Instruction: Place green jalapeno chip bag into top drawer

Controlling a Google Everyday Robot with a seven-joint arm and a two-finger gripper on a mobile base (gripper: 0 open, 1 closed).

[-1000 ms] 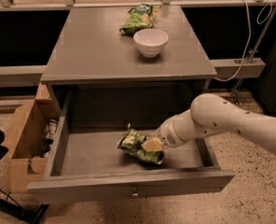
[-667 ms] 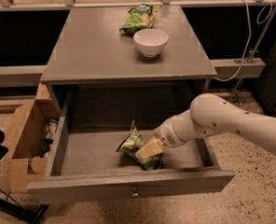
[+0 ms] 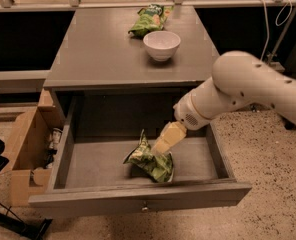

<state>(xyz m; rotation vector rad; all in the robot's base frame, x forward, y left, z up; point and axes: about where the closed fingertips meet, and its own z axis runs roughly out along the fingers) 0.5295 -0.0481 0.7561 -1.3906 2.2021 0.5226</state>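
Cardboard box [image 3: 25, 149] sits left of the open top drawer [image 3: 138, 198]. Green jalapeno chip bag [image 3: 149, 160] rests on the drawer floor, front centre. Gripper [image 3: 164, 140] is at the bag's upper edge; cannot tell its grip state. Placement step, judged nearly done. Next move calls for a confirmed release and a clear lift out.

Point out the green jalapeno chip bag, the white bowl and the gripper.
green jalapeno chip bag [image 3: 149, 163]: camera view, crumpled middle.
white bowl [image 3: 161, 45]: camera view, outer wall.
gripper [image 3: 161, 143]: camera view, tip, at the bag inside the top drawer [image 3: 138, 198].
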